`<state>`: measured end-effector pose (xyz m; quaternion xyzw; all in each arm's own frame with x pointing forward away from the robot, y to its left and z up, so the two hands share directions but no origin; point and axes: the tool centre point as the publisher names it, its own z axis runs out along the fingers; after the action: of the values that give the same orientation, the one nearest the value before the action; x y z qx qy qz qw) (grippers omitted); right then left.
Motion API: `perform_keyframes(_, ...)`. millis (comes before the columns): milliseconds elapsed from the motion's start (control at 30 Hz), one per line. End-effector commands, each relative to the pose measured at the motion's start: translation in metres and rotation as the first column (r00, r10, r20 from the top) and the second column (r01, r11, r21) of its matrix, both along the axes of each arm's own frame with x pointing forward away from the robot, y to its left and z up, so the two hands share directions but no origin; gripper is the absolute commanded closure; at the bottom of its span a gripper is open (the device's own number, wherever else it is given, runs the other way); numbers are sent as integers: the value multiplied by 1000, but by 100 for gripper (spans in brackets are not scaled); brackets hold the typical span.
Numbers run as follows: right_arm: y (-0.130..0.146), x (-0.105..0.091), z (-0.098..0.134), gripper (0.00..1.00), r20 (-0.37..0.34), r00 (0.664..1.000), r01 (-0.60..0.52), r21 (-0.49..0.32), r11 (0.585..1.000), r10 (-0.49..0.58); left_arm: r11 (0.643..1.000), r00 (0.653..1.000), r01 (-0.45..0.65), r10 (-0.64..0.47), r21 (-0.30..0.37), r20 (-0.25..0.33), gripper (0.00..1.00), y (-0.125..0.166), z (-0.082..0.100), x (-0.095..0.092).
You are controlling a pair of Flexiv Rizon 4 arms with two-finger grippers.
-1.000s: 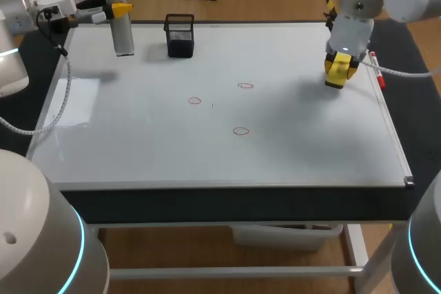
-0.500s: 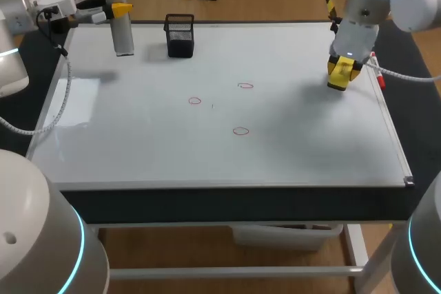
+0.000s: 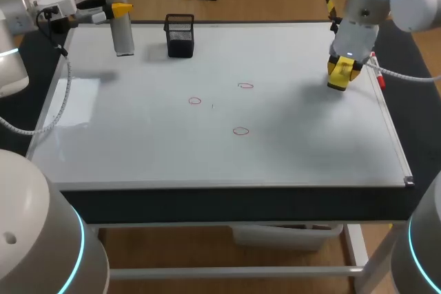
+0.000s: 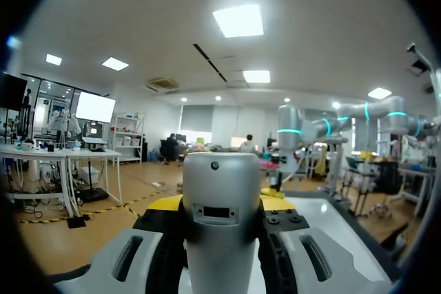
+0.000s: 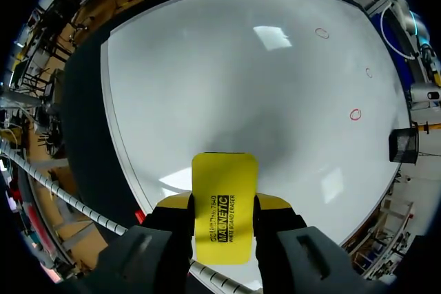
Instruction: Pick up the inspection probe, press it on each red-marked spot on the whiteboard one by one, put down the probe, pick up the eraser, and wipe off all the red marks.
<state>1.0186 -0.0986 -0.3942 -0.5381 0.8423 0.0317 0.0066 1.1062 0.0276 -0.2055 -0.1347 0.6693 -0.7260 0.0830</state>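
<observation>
Yellow eraser (image 5: 224,184), near the right edge of the whiteboard (image 3: 138,142) toward its far right corner, clamped across its long sides by my right gripper (image 3: 340,72), both fingers pressed against it. I judge it light, stiff-backed and soft-faced; holding the sides should keep the wiping face flat. Whether it touches the board cannot be told. Three red marks (image 3: 195,100) lie mid-board, well apart from it. My left gripper (image 4: 220,204) is closed round the silver probe (image 3: 122,29), upright at the far left corner; smooth metal, probably slippery. A black mesh cup (image 3: 180,36) stands near the probe at the far edge
</observation>
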Motion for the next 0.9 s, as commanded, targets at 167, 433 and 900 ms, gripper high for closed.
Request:
perform_keyframes(167, 0, 0, 1, 100, 0, 1000, -2, -4, 1000, 2, 995, 995, 99, -99, -16, -13, 100, -46, -2, -14)
perform_keyframes(433, 0, 0, 1, 100, 0, 1000, -2, -4, 1000, 2, 975, 975, 221, -222, -33, -14, 100, -91, -4, -45)
perform_keyframes(900, 0, 0, 1, 100, 0, 1000, -2, -4, 1000, 2, 925, 930, 367, -364, -98, 55, 100, -138, -22, -87)
